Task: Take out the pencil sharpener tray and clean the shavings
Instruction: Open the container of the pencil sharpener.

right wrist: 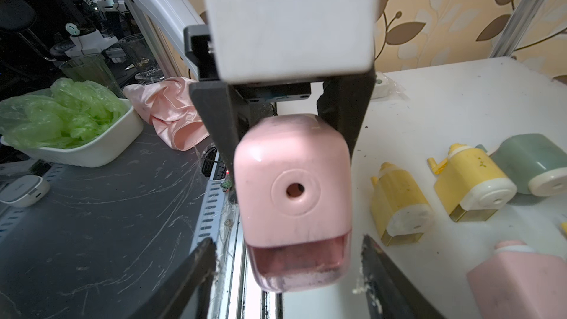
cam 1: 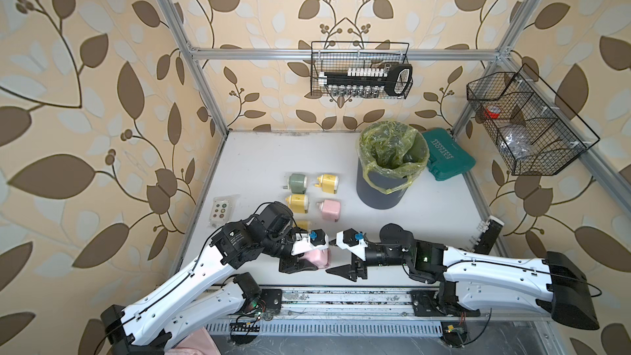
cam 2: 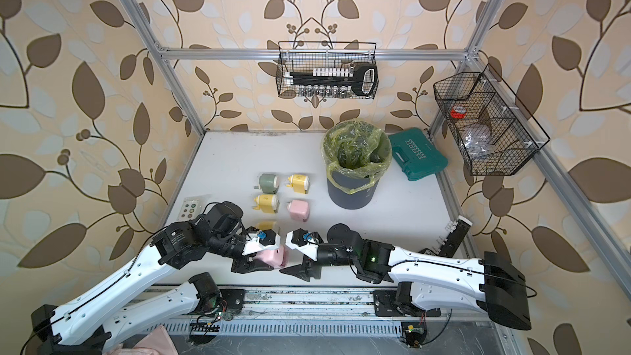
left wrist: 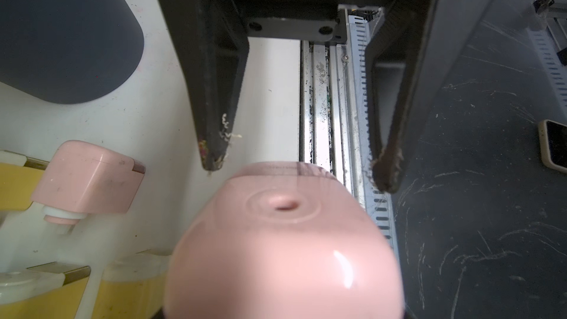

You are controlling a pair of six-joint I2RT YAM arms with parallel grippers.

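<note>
My left gripper [cam 1: 302, 265] is shut on a pink pencil sharpener [cam 1: 317, 257] and holds it just above the table's front edge. In the right wrist view its black fingers [right wrist: 221, 124] clamp the body [right wrist: 294, 185] on both sides. The translucent pink tray [right wrist: 299, 259] sits in the sharpener's base, and only a little residue shows through its wall. My right gripper [right wrist: 288, 274] is open. Its fingers [right wrist: 196, 271] straddle the tray with a gap on each side. In the left wrist view the sharpener [left wrist: 285, 256] hides my left jaws.
Several more sharpeners lie behind: a green one [cam 1: 297, 182], three yellow ones [cam 1: 327, 182] [cam 1: 297, 202] and a pink one [cam 1: 329, 210]. A grey bin with a yellow-green bag [cam 1: 389, 165] stands at the back right beside a teal case [cam 1: 447, 157]. A button box [cam 1: 222, 211] lies at the left.
</note>
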